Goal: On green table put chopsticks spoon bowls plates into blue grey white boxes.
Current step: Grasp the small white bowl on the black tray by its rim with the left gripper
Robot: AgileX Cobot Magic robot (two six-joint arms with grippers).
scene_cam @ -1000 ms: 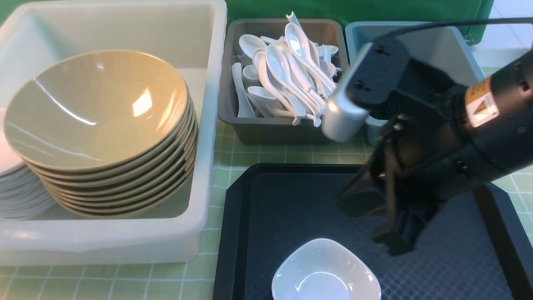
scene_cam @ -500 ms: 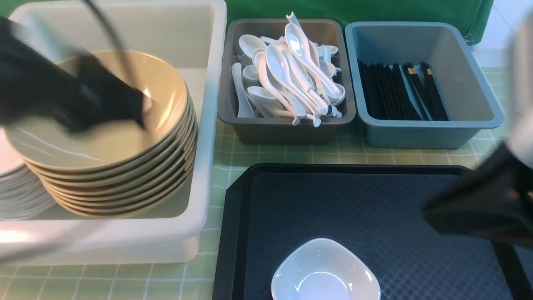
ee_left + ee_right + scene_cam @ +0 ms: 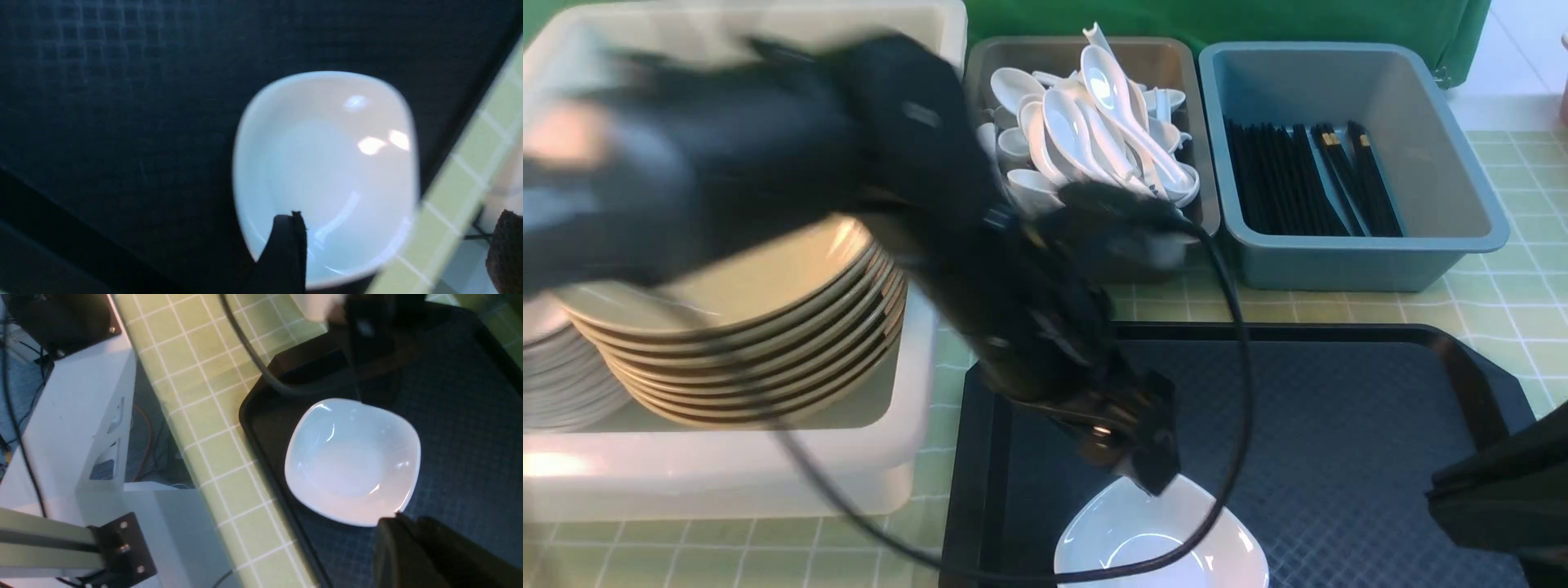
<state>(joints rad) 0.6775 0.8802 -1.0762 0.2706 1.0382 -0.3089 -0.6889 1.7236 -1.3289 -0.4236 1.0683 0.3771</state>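
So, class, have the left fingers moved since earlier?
Yes: left fingers swung rightwards, from over the stacked tan bowls to the square white dish on the black tray.

I see the green checked table (image 3: 1519, 278) with four things sitting right on it. A black tray (image 3: 1339, 408) lies flat under my left pincer (image 3: 1145, 464). A big white box (image 3: 727, 482) sits to the left of the pincer, near the tray's edge. A grey box (image 3: 1168, 65) sits past the pincer, farther from me. A blue box (image 3: 1339, 265) sits past it too, off to the right, just beside the grey box. A strip of green table shows between the boxes and the tray.
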